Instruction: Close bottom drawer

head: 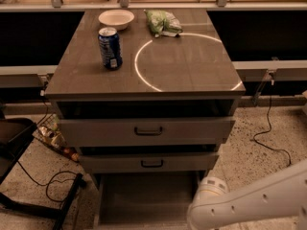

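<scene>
The bottom drawer (148, 200) of the grey cabinet is pulled far out. Its deep grey tray shows at the bottom edge of the camera view, and its front and handle are cut off below the frame. The middle drawer (151, 163) and the top drawer (147, 131), each with a dark bar handle, stand slightly out. My white arm (240, 205) reaches in from the lower right, with its rounded joint beside the tray's right side. My gripper is out of view, below the frame.
On the cabinet top (192, 75) stand a blue can (110, 48), a white bowl (116, 18) and a green bag (163, 22). A black stand (29, 195) and cables lie on the floor at left. A cable (268, 138) trails at right.
</scene>
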Motion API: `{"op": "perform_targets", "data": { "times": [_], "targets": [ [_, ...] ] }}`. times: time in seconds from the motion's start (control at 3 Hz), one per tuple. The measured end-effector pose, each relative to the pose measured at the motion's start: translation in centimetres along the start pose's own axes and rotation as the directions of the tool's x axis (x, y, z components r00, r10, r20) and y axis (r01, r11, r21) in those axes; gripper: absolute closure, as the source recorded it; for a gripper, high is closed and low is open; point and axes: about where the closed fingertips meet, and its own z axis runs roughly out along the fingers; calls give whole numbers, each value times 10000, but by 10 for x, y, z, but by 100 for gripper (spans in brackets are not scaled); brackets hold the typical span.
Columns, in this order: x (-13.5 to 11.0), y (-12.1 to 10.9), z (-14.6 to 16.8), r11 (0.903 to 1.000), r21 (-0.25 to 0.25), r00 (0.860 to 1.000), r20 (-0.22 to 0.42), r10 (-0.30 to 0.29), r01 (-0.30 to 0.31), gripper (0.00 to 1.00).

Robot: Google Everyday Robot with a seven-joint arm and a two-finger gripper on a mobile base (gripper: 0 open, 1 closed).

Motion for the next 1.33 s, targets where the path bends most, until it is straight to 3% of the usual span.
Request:
{"op": "perform_targets", "data": {
  "times": [0.67, 1.0, 1.33],
  "targets": [
    [-38, 3, 76, 9963, -848, 9998, -111, -170, 160, 100],
    [-48, 7, 129, 9890, -1477, 9994, 304, 150, -103, 100],
    [-48, 8, 131, 9885, -1507, 9994, 313, 160, -111, 100]
  ]
}}
